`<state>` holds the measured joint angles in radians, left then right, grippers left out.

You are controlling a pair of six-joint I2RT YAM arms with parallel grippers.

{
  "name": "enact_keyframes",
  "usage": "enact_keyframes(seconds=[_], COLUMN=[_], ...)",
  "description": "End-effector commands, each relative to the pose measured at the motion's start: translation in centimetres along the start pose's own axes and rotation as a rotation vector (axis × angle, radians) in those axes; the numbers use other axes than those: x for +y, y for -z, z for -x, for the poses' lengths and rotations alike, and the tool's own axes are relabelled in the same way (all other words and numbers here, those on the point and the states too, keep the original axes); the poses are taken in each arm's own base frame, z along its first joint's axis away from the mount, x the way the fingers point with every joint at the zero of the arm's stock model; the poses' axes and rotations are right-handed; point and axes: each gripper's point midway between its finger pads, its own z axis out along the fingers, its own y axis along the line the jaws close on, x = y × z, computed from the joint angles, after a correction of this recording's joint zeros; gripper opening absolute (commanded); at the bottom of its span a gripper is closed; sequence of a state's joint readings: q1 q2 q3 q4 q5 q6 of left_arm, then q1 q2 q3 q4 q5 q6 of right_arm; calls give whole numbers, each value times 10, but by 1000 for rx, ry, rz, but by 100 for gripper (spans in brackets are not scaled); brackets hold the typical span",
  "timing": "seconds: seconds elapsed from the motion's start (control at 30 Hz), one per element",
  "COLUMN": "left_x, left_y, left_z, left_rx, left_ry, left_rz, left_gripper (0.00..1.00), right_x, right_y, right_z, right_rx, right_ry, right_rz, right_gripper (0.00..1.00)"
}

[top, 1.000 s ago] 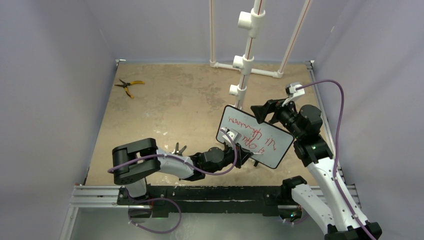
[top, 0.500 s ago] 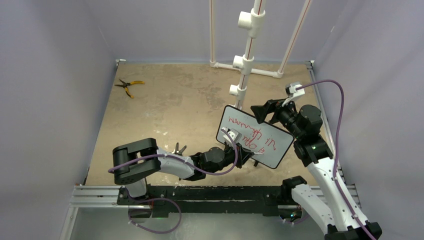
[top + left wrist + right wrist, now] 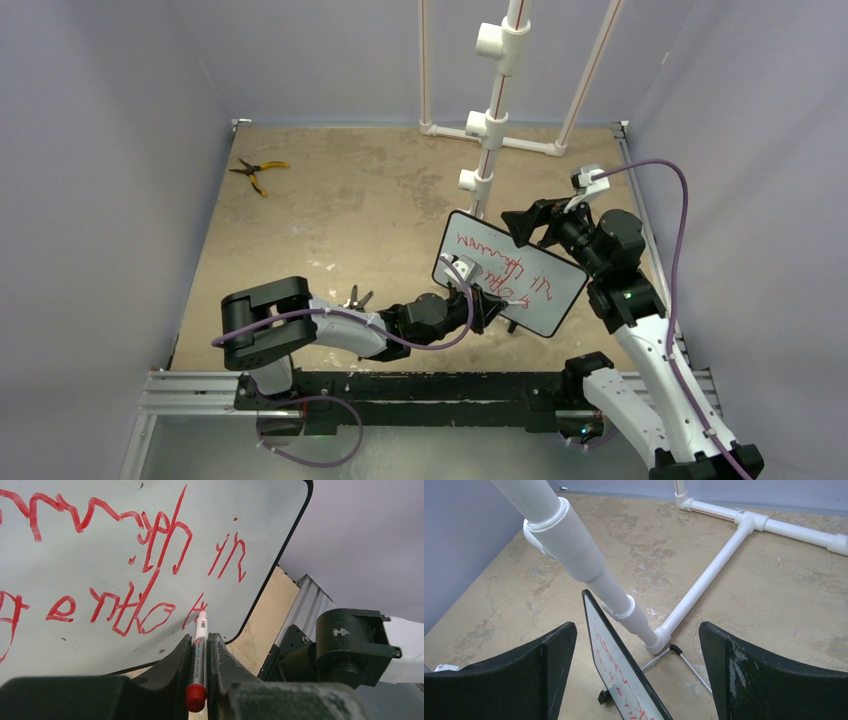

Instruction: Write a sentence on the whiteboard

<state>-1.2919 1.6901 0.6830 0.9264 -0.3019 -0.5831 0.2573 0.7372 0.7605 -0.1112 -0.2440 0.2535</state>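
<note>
Over tan table (image 3: pixel 330 220), left hand (image 3: pixel 200 642)'s marker (image 3: pixel 200 630) touches whiteboard (image 3: pixel 265 525) beside its rounded corner.

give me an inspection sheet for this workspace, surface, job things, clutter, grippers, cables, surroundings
surface: tan mottled tabletop, stained in patches
job's things: glossy white whiteboard with thin black frame stands on edge in front of the pipe frame; red handwritten sentence runs in two lines across it
clutter: yellow-handled pliers at the far left; small dark tool by the left arm, kind unclear
grippers: left gripper shut on a red-capped white marker, tip at the board; right gripper open, holding nothing, above the board's edge
cables: purple cables loop along both arms
surroundings: white plastic pipe frame; grey walls
</note>
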Motion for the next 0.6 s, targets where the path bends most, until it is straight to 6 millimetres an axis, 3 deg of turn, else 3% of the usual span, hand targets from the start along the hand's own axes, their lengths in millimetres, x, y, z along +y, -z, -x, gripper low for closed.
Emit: enact_keyframes(seconds=[0.0,0.3,0.57], left_x=[-15,-35,-34], left_y=[-2,8,-1], left_z=[30,24,22], left_rx=[-85,-59,-60], left_ry=[15,-6,-19], left_rz=[-34,-132,-112], left_gripper=[0,0,0], right_x=[-1,-1,0], right_y=[0,0,0], right_z=[5,6,6], right_rx=[-29,-29,-29], right_ry=[12,10,10], right_rz=[-8,-7,-5], right_gripper=[95,95,95])
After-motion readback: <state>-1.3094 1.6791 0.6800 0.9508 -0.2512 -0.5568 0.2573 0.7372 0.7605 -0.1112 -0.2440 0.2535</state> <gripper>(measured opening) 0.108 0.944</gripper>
